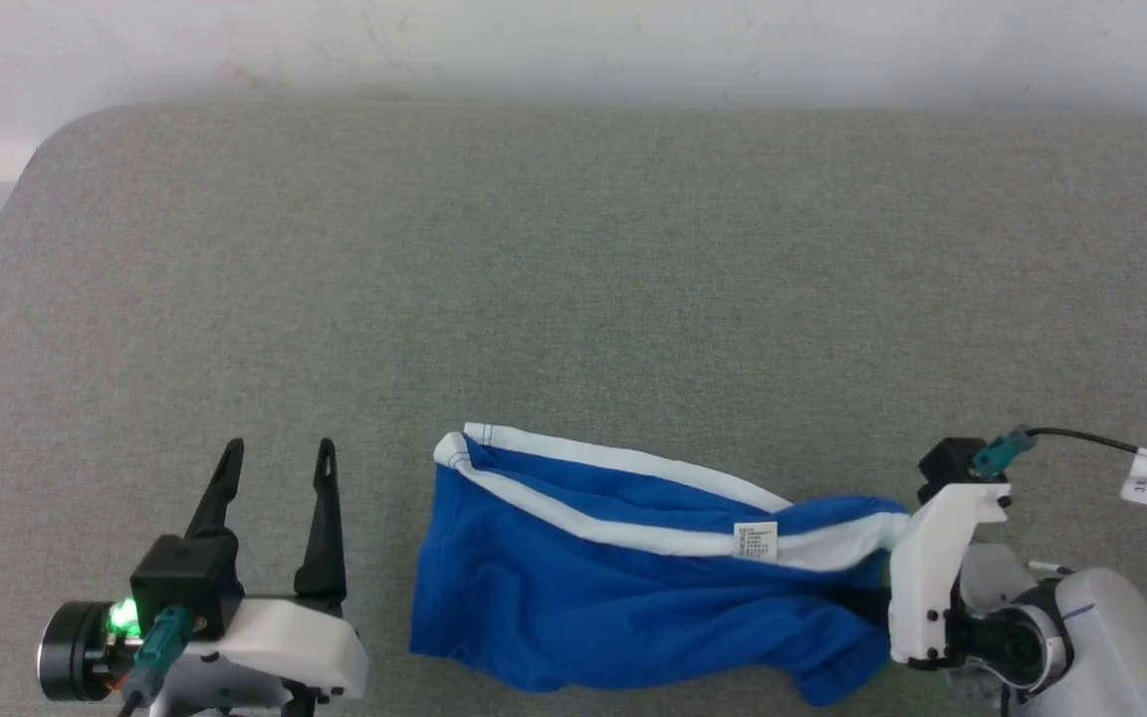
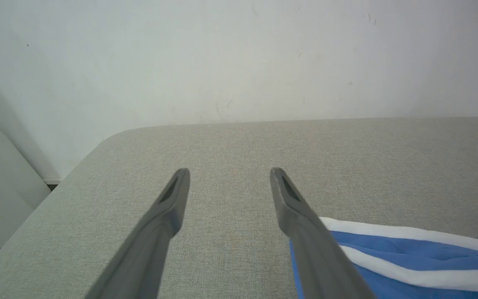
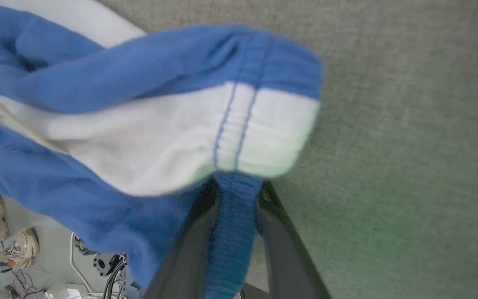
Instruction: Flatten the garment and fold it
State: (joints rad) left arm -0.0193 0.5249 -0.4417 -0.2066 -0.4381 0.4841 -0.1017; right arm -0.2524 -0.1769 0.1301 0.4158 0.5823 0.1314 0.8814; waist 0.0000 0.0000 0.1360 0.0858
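Observation:
The blue shorts (image 1: 613, 588) lie bunched near the table's front edge, white waistband (image 1: 633, 533) running across them with a small white label (image 1: 756, 540) on it. My right gripper (image 1: 882, 588) is at their right end, shut on a fold of blue fabric beside the white trim (image 3: 237, 199); its fingertips are hidden under the cloth. My left gripper (image 1: 280, 453) hangs open above the bare table just left of the shorts, nothing between its fingers (image 2: 168, 203). The shorts' left corner (image 2: 409, 257) lies beside its right finger.
The grey fabric table (image 1: 573, 279) stretches wide behind the shorts to a white wall. Its rounded left corner (image 1: 46, 139) and left edge drop off. Over the front edge, shoes (image 3: 19, 249) and cables (image 3: 98, 265) lie on the floor. A tagged cable (image 1: 1146, 476) trails from the right wrist.

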